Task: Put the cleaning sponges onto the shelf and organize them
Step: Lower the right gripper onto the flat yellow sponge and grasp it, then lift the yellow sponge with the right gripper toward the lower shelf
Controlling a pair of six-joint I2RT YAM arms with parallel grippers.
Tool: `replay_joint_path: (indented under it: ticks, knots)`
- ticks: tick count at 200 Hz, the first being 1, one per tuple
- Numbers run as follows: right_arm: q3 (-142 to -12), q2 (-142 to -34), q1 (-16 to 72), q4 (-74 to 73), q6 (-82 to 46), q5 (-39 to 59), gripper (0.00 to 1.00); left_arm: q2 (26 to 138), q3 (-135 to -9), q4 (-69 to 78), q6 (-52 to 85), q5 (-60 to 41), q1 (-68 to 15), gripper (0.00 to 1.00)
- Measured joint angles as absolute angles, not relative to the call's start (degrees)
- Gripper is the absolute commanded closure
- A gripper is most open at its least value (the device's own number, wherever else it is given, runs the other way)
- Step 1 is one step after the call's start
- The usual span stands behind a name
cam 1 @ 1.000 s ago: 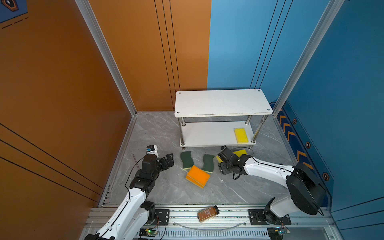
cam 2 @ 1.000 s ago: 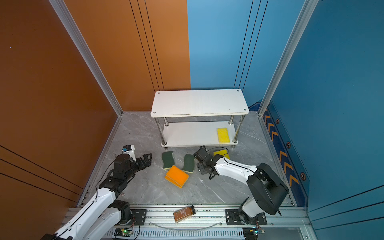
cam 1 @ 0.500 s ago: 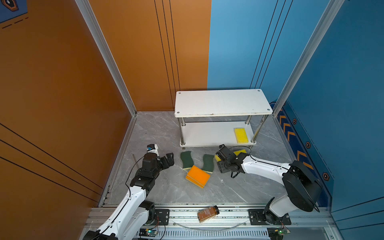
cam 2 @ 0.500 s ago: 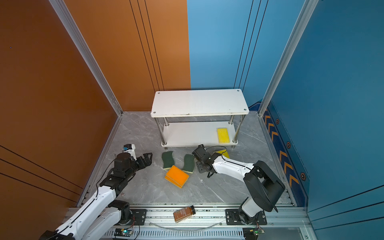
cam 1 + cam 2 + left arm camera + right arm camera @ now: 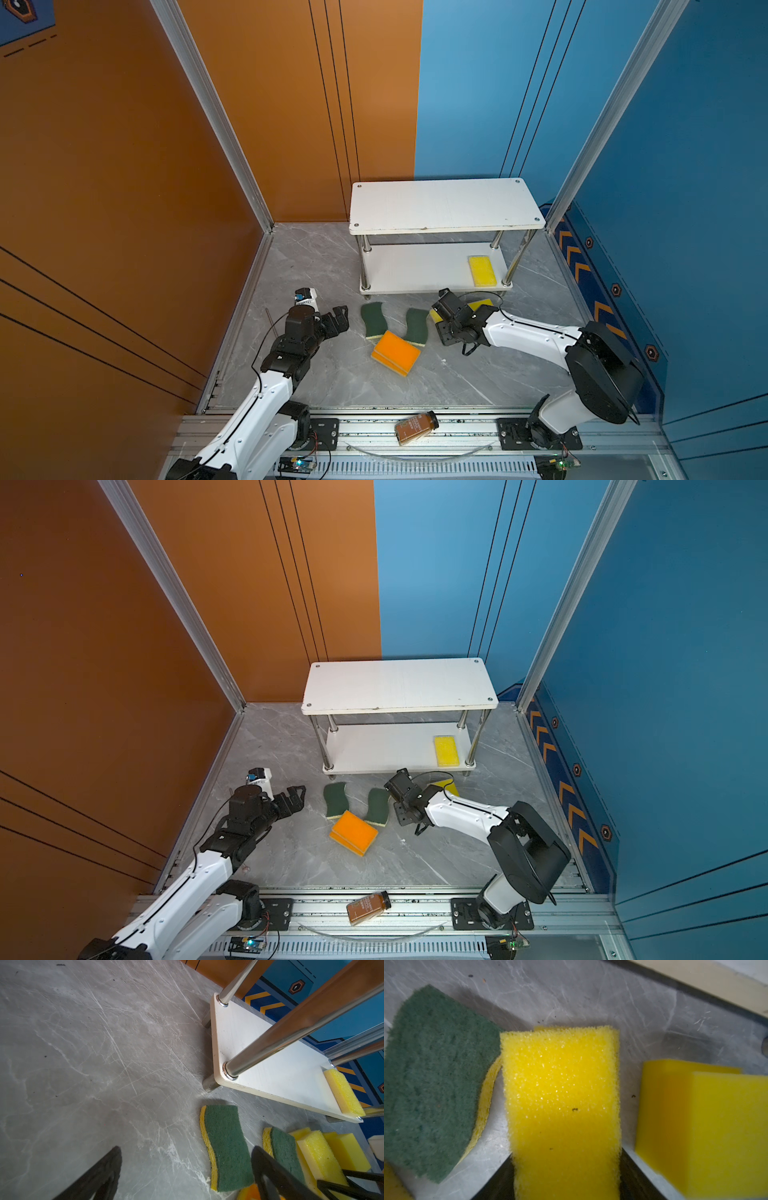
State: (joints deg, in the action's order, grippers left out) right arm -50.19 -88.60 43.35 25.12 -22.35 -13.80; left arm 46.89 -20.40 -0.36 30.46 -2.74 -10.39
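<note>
Foam decides how this pick goes. The yellow rectangular open-pored sponge [image 5: 562, 1105] lies on top of another yellow sponge on the grey marbled desk [image 5: 316, 266], just in front of the two-tier white shelf with chrome posts [image 5: 444, 203]. It looks very light, squashy and rough enough not to slip.

The right pincer [image 5: 566, 1155] straddles it, one dark finger close against each long flank. Whether they press the foam yet I cannot tell. I judge the middle of those flanks the best hold, with a modest squeeze. A hard pinch would likely buckle the block, and a grip at one end would let it droop.

A wavy dark-green-topped sponge [image 5: 436, 1076] lies just beside it, and smooth yellow blocks [image 5: 706, 1118] sit apart on its other side. A second wavy green sponge [image 5: 372, 319] and a stack of orange-topped sponges [image 5: 395, 352] rest nearby on the desk. One yellow sponge [image 5: 482, 271] already sits on the shelf's lower board, at the end nearer the right arm.

The left pincer [image 5: 340, 319] hangs wide open and empty near that second green one.
</note>
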Motion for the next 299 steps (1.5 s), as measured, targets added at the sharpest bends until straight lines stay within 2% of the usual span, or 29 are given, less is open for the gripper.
replay_joint_path:
  ticks: [84,207,260,299]
  knots:
    - [-50.19,-84.40,42.61,25.12,-22.35,-13.58,0.38,47.57,-20.73,0.21,30.50,-3.36,-10.39,0.02]
    - [-50.19,-76.93,39.59,22.87,-22.37,-11.75,0.39,42.68,-20.73,-1.63,30.48,-3.27,-10.13,0.02]
    - [-51.88,-77.06,37.19,20.23,-22.55,-13.04,0.39,43.22,-20.73,-1.72,30.48,-3.27,-10.13,0.02]
    - [-55.37,-81.08,36.69,16.73,-23.07,-16.01,0.39,43.11,-20.73,-2.11,30.48,-3.27,-10.13,0.02]
